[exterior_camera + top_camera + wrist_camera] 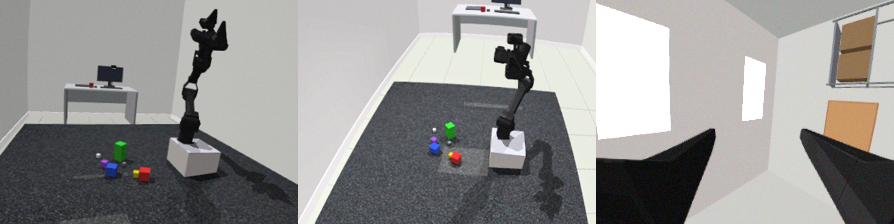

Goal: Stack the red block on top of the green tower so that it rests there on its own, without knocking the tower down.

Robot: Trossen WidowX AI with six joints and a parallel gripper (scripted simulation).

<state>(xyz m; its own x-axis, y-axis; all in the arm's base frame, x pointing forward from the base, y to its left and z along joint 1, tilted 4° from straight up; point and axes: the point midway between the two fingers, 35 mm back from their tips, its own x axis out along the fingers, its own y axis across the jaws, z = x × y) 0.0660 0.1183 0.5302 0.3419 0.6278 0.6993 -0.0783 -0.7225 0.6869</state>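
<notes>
The red block (pixel 456 158) (pixel 144 174) lies on the dark mat, right beside a small yellow cube. The green tower (pixel 450 131) (pixel 120 151) stands upright on the mat, behind the red block, with nothing on top. My gripper (pixel 220 16) (pixel 757 133) is open and empty, raised high above the arm's base and far from both the block and the tower. In the top view its fingers cannot be made out clearly. The wrist view shows only walls and far furniture between the fingers, no blocks.
A blue block (pixel 435 148) (pixel 111 170), a purple cube (pixel 434 139) (pixel 104 163), the yellow cube (pixel 451 155) (pixel 136 174), a white cube (pixel 434 130) (pixel 98 155) and a small grey piece (pixel 449 143) lie near the tower. The white base box (pixel 507 155) (pixel 202 164) stands to the right.
</notes>
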